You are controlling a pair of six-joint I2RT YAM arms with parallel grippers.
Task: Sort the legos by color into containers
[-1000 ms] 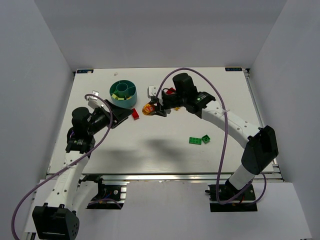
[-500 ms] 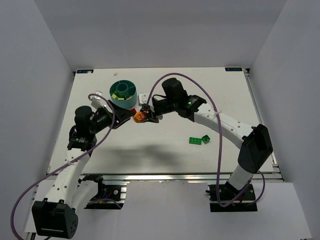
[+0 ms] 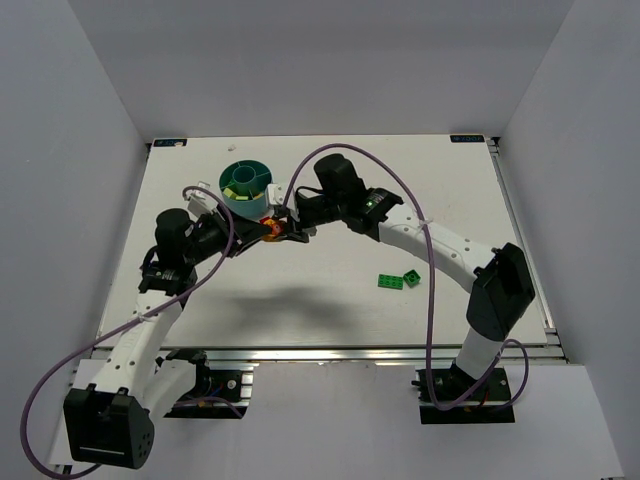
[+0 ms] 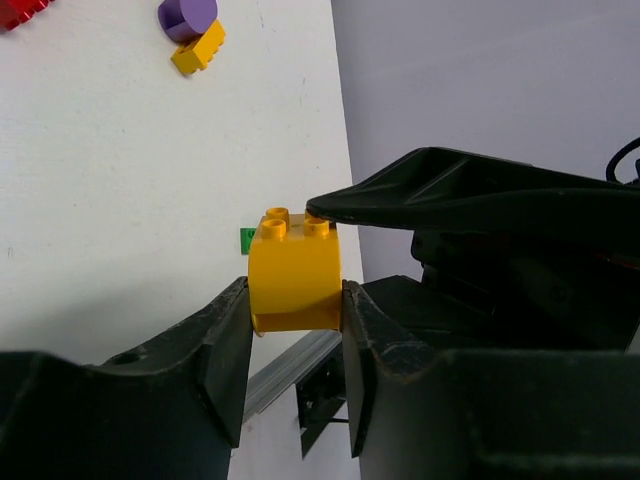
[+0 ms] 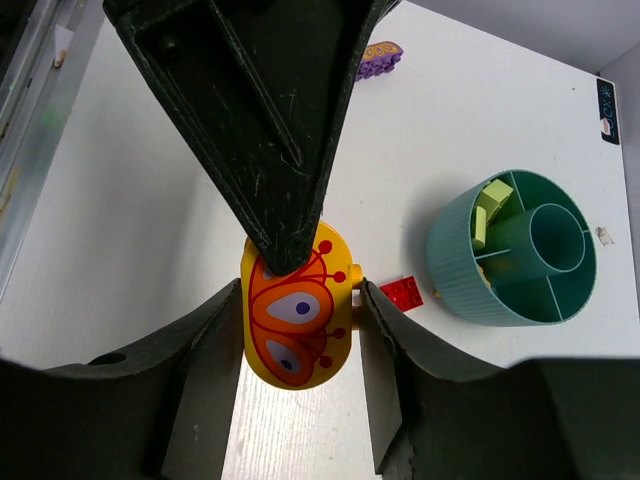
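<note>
**Top view:** a white table stands inside pale grey walls. The teal cup stands left of centre, and two green legos lie right of centre. Both arms meet just beside the cup.

**Left wrist view:** the left gripper has its jaws pressed on both sides of the yellow brick. A purple lego lies beyond.

**Right wrist view:** the right gripper, jaws partly spread, clamps the same brick, whose orange printed face shows here. A red lego lies beside the cup, and yellow pieces sit in one compartment.

One round teal cup with two pale yellow pieces inside. One large yellow brick and two green bricks. Smaller loose pieces: two red bricks, two purple pieces and one yellow brick.
</note>
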